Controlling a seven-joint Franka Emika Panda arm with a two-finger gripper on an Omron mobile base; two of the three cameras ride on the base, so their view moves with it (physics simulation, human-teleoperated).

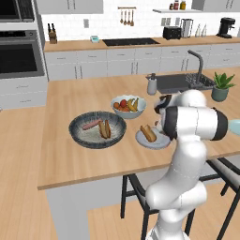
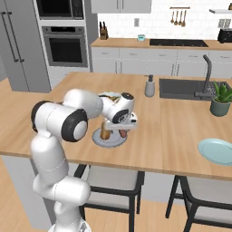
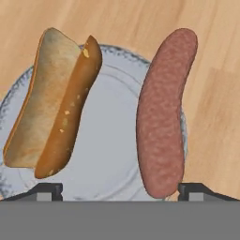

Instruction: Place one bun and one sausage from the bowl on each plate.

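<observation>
Tool (image 3: 120, 190) jaws wide, bun (image 3: 51, 101) and sausage (image 3: 164, 112) on plate (image 3: 112, 154)

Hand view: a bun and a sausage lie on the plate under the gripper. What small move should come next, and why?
Probably lift the gripper straight up. Its jaws stand wide apart and hold nothing, and this plate already carries one bun and one sausage. The bowl holds another pair, and the other plate is bare.
</observation>
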